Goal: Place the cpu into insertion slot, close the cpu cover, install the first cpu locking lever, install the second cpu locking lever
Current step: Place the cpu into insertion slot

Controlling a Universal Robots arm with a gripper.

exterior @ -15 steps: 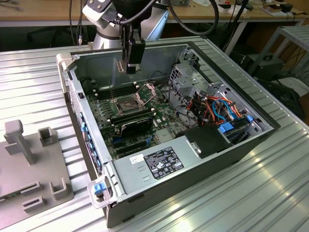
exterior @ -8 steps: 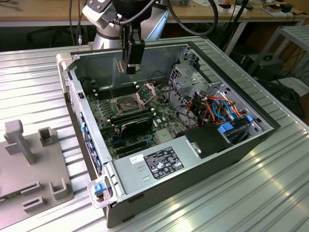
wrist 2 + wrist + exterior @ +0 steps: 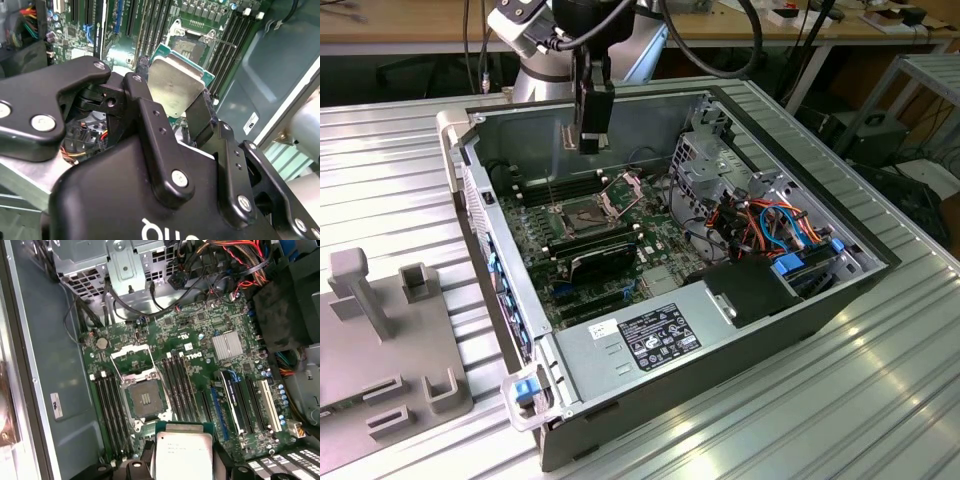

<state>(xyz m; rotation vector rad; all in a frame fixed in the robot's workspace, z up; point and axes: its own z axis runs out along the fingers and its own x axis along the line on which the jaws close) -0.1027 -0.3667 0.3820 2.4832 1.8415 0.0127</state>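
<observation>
My gripper (image 3: 590, 140) hangs above the open computer case, shut on the cpu (image 3: 175, 82), a flat square chip with a silvery top on a green edge. In the second wrist view the two black fingers (image 3: 145, 100) clamp the chip's opposite sides. The insertion slot (image 3: 145, 401) lies bare on the green board, its pinned centre showing, a short way off from the cpu (image 3: 182, 452). The cpu cover (image 3: 132, 347) stands swung open beside the slot. In the exterior view the slot (image 3: 582, 215) sits below and slightly in front of the gripper, with the cover (image 3: 623, 190) raised.
Long black memory slots (image 3: 107, 410) flank the socket on both sides. A metal drive cage (image 3: 705, 165), coloured cables (image 3: 770, 225) and a black power supply (image 3: 655, 335) fill the case. A grey fixture block (image 3: 380, 340) sits at the exterior view's left.
</observation>
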